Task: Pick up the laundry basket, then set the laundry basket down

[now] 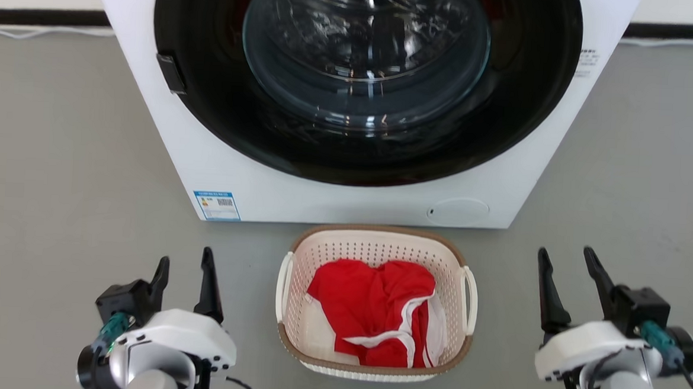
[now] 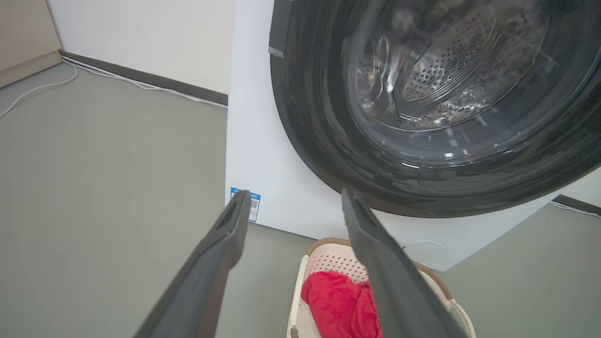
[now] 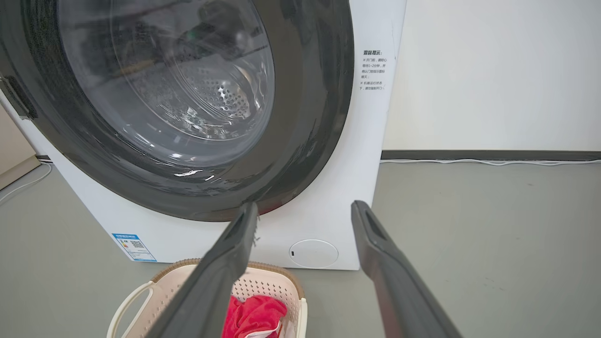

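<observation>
The laundry basket [image 1: 373, 249] sits on the smooth grey floor [image 1: 57, 173], between my two hands and just in front of the washer [image 1: 346, 203]. It is a rounded rectangle of cream plastic. Its walls are pierced with rows of small holes, and a brown woven-look band runs round the rim. A white loop handle [image 1: 283, 286] curves off the side toward my left and another [image 1: 470, 299] off the side toward my right. Inside lies a crumpled red garment [image 1: 370, 299] of soft cloth with white trim, heaped below the rim.

My left hand [image 1: 185, 256] hovers over the floor well to the basket's left. Its two long, dark, tapering fingers are spread apart and hold nothing. My right hand [image 1: 564, 251] is likewise released, its fingers parted, off to the basket's right. A strip of bare floor lies between each hand and its nearer handle.

The washer's white, glossy front rises close behind the basket's far rim. Its big round door has a black ring around bulging clear glass [image 1: 366, 53], and the perforated steel drum shows through it. Low on the front are a blue label [image 1: 217, 205] and a round white cap [image 1: 458, 212]. A thin white cable [image 1: 35, 31] runs along the dark baseboard.
</observation>
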